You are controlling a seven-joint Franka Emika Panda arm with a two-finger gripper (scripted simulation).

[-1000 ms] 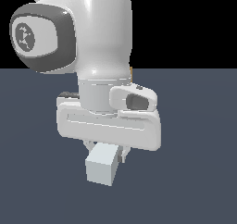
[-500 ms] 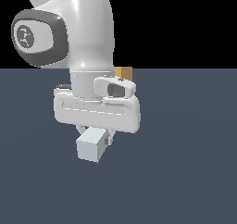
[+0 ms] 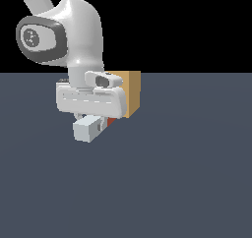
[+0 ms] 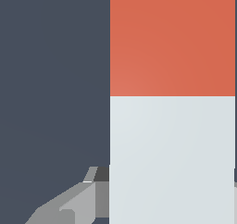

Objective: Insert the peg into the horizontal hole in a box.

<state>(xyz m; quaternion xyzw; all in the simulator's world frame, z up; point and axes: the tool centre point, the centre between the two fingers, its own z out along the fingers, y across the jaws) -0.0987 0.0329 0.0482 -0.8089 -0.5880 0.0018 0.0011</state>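
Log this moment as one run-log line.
phase: carrying | gripper: shut on peg | peg: lifted, orange-red end toward box | hole: not visible | insertion: not yet done

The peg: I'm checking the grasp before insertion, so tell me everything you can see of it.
The peg is a square-section bar, pale grey-white along most of its length with one orange-red end, matte and plain. In the exterior view its pale end face points toward the camera, and a bit of the orange-red end shows beside the tan box. It is lifted off the floor, roughly level, under the gripper. The wrist view shows a grey finger against its pale part.
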